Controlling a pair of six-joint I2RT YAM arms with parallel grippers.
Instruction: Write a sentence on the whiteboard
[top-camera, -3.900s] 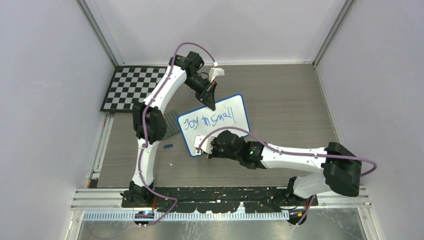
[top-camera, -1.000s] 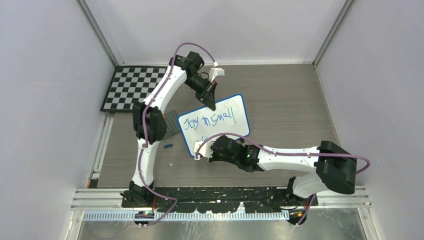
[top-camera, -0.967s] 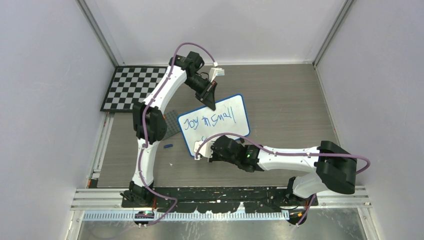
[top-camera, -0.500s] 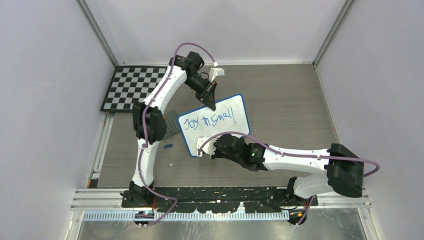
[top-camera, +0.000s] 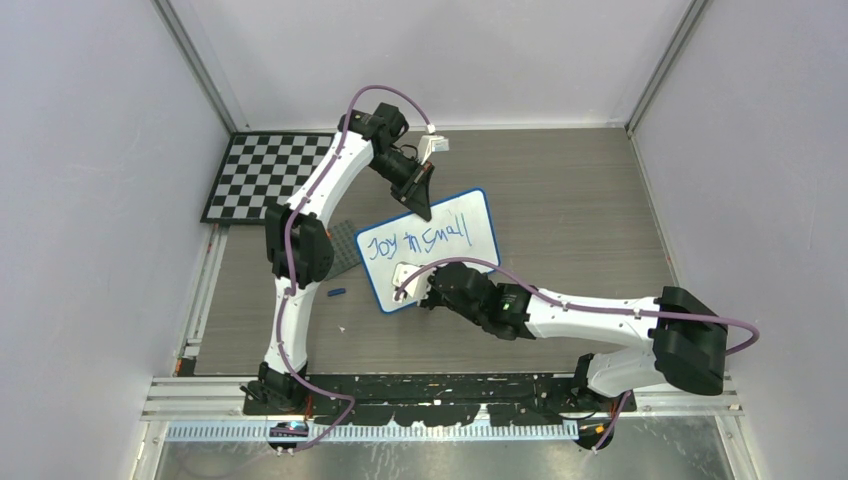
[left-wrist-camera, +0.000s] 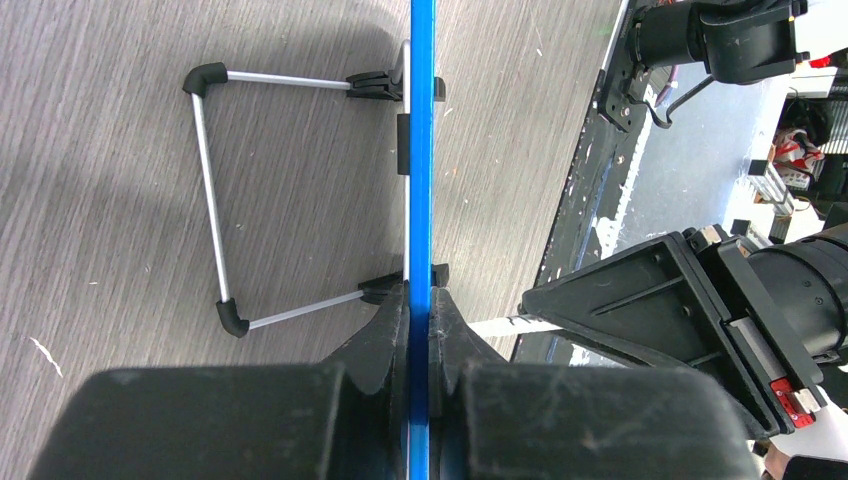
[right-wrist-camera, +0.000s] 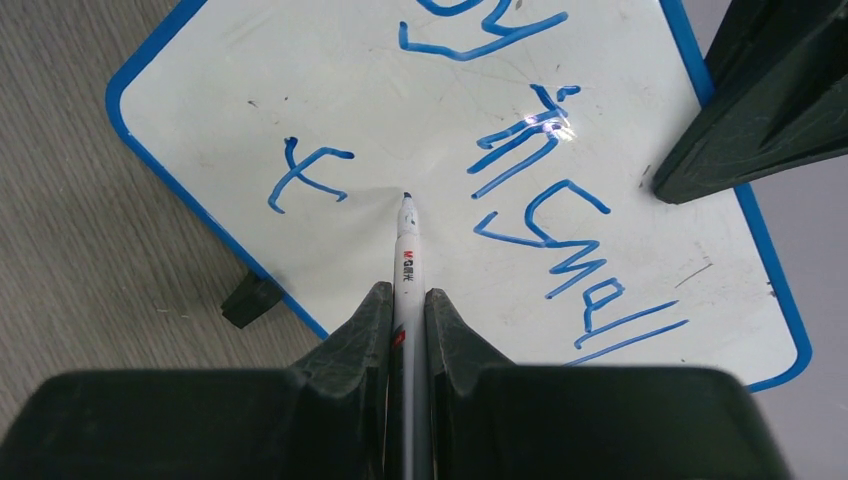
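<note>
The right gripper (right-wrist-camera: 406, 300) is clenching the marker (right-wrist-camera: 407, 245), and its tip is seemingly touching the whiteboard (right-wrist-camera: 300, 70) just beside a lone "t" (right-wrist-camera: 300, 172). The left gripper (left-wrist-camera: 420, 300) is pinching the board's top edge, steadying it upright on the table (top-camera: 560, 200). The second line of the sentence (right-wrist-camera: 520, 160) is getting started, I'd say, so the next letter calls for light, even pressure.

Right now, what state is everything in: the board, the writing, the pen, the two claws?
White board with rounded blue frame: propped on its wire stand, top edge clamped.
Blue handwritten sentence: unfinished, "Joy in Small" plus one "t".
White marker pen: uncapped, tip at the board.
Left gripper: shut on the board.
Right gripper: shut on the marker.
</note>
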